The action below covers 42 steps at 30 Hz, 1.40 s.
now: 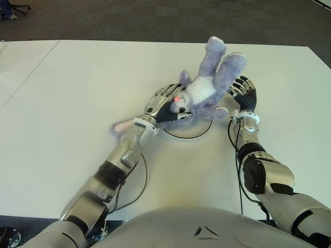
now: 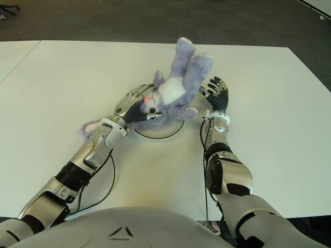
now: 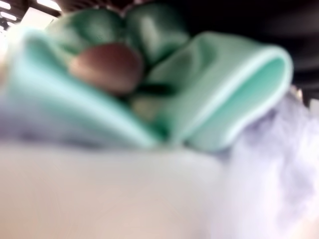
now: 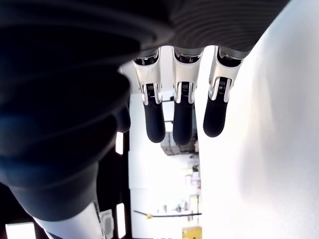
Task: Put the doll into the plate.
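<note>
A purple plush doll (image 1: 207, 88) with a white belly lies tilted across a white plate (image 1: 189, 136) in the middle of the table, legs pointing to the far side. One long ear (image 1: 120, 126) sticks out on the near-left side of my left wrist. My left hand (image 1: 166, 103) has its fingers open around the doll's head. The left wrist view is filled with the doll's mint-green fabric (image 3: 219, 94) and purple fur (image 3: 279, 164) from very close. My right hand (image 1: 243, 93) stands just right of the doll, its fingers (image 4: 183, 119) partly bent and holding nothing.
The white table (image 1: 67, 98) stretches wide on both sides, with a seam (image 1: 31, 72) to a neighbouring table at the left. Black cables (image 1: 142, 181) hang along both forearms. Dark carpet (image 1: 155, 20) lies beyond the far edge.
</note>
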Each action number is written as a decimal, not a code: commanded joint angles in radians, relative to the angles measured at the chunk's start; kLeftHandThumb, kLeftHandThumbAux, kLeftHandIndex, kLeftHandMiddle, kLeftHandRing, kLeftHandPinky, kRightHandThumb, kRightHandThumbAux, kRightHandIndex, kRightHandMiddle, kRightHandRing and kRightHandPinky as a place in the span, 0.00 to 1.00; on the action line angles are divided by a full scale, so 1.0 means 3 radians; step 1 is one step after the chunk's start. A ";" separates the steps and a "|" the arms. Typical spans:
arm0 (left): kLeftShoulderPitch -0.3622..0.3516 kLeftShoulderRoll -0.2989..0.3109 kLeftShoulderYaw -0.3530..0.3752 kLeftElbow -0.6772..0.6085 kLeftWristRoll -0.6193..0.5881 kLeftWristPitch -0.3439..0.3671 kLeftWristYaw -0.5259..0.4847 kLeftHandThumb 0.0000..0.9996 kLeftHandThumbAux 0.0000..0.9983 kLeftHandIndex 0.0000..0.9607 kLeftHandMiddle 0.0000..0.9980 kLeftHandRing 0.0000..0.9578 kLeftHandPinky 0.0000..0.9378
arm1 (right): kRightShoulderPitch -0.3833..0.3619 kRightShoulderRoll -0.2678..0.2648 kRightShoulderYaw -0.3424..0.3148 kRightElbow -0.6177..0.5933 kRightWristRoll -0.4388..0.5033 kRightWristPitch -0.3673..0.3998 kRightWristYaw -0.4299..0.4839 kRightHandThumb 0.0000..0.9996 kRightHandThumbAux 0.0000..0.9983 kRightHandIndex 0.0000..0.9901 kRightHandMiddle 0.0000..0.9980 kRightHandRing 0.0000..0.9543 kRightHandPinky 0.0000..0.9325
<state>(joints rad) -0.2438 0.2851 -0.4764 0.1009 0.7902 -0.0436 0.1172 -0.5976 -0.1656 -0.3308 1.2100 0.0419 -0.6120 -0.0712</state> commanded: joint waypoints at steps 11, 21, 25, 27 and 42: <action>0.0479 0.0280 0.0417 -0.1131 -0.0113 0.0198 -0.0444 0.09 0.27 0.00 0.00 0.00 0.00 | 0.0640 0.0308 0.0034 0.0471 -0.0031 0.0464 -0.0025 0.12 0.85 0.21 0.27 0.28 0.30; 0.0691 0.0358 0.0740 -0.1641 -0.0404 0.0156 -0.0661 0.08 0.28 0.00 0.00 0.00 0.00 | 0.0648 0.0325 0.0045 0.0468 -0.0041 0.0425 -0.0054 0.12 0.87 0.21 0.27 0.28 0.30; 0.0791 0.0466 0.0949 -0.1861 -0.0645 0.0124 -0.0826 0.08 0.29 0.00 0.00 0.00 0.00 | 0.0653 0.0336 0.0043 0.0466 -0.0038 0.0392 -0.0049 0.13 0.88 0.22 0.28 0.28 0.31; 0.0830 0.0540 0.1072 -0.1928 -0.0804 0.0099 -0.0925 0.10 0.29 0.00 0.00 0.00 0.00 | 0.0657 0.0341 0.0034 0.0464 -0.0026 0.0372 -0.0028 0.13 0.88 0.22 0.27 0.28 0.30; 0.0825 0.0950 0.1834 -0.1724 -0.1533 -0.0047 -0.1261 0.12 0.28 0.00 0.00 0.00 0.00 | 0.0655 0.0350 0.0057 0.0468 -0.0055 0.0370 -0.0053 0.13 0.87 0.24 0.28 0.30 0.32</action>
<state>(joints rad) -0.0108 0.5275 0.0144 -0.4637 0.3790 -0.0355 -0.2177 -0.5972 -0.1610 -0.3232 1.2100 0.0373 -0.6125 -0.0796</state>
